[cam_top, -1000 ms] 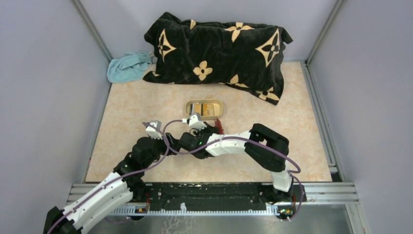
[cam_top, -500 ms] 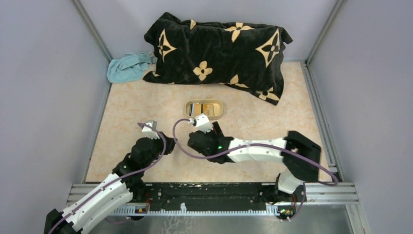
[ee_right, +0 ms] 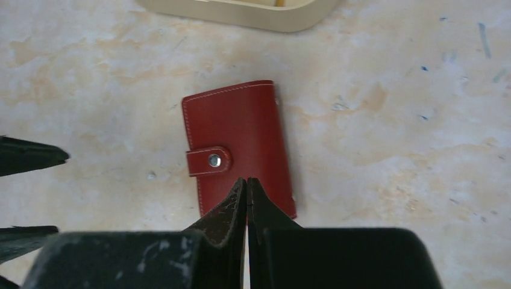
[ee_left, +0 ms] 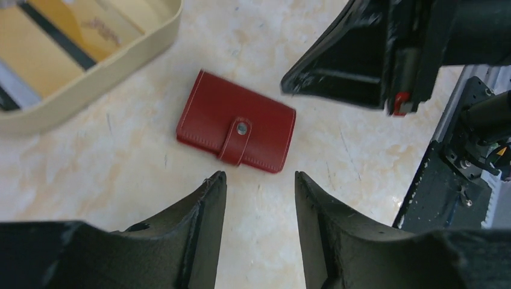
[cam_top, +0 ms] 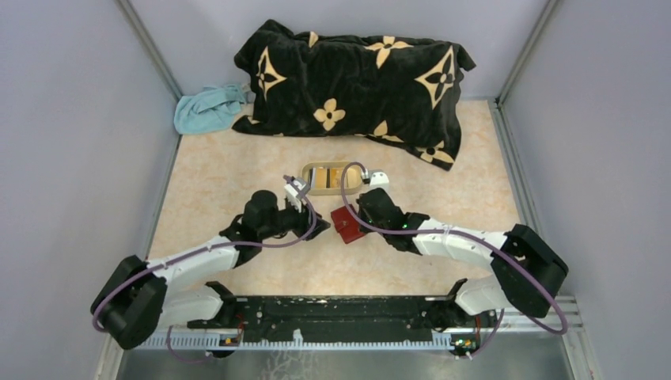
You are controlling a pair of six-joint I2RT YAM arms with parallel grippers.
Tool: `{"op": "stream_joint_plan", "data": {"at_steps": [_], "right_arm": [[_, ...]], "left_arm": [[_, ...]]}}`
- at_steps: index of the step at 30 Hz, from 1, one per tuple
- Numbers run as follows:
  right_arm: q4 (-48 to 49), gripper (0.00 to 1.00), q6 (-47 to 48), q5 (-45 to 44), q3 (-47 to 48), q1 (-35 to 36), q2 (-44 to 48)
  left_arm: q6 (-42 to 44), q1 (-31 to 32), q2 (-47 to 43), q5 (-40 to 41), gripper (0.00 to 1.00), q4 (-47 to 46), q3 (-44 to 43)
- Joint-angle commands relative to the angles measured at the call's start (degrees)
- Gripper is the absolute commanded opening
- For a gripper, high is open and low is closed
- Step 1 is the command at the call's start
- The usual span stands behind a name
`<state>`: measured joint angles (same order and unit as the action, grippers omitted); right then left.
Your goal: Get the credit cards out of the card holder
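While the buttoned card holder (ee_right: 238, 147) hides its inside, left gripper (ee_left: 260, 176) gapes, right gripper (ee_right: 246, 180) is closed.

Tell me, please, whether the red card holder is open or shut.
Shut: the card holder lies flat and folded, its strap snapped across the front; no inside lining shows.
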<state>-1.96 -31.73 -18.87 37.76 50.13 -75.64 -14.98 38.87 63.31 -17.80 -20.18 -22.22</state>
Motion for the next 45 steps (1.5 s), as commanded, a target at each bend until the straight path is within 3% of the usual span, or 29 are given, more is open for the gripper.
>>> {"op": "stream_joint_plan", "data": {"at_steps": [1,7,14,28,33,39,42,43,45], "right_arm": [[10.16,0.00,-1.90,7.11,-0.53,0.18,-3.06],[15.20,0.00,-3.73,9.92,-2.01,0.14,-8.74],[23.18,0.00,-8.41,12.44,-8.74,0.07,-9.66],[25.54,0.00,-10.17,13.77,-12.39,-0.07,-6.07],[27.22,0.00,-11.08,15.88,-14.31,-2.05,-4.29],[26.98,0.00,-11.18,16.98,-15.95,-4.38,-1.99],[27.01,0.00,-11.17,17.48,-16.38,-5.10,-1.15],[27.07,0.00,-11.17,17.66,-16.52,-5.41,-0.96],[27.14,0.00,-11.17,17.90,-16.90,-6.01,-0.54]], "left_arm": [[12.79,0.24,5.95,-7.70,0.53,-10.32,-4.16],[21.74,0.11,16.22,-6.76,0.59,-6.31,-11.09],[24.48,0.06,26.99,-13.78,0.57,-6.40,-14.46],[23.74,0.53,35.50,-14.79,0.55,-7.92,-16.37],[26.20,1.61,37.33,-12.03,0.52,-2.24,-17.66],[26.70,2.03,38.41,-11.78,0.30,-0.08,-18.22],[27.57,3.12,40.75,-12.03,0.04,2.20,-20.11],[27.84,3.48,41.45,-12.00,0.00,3.13,-20.80],[27.99,3.93,42.30,-12.46,0.00,3.90,-21.52]]}}
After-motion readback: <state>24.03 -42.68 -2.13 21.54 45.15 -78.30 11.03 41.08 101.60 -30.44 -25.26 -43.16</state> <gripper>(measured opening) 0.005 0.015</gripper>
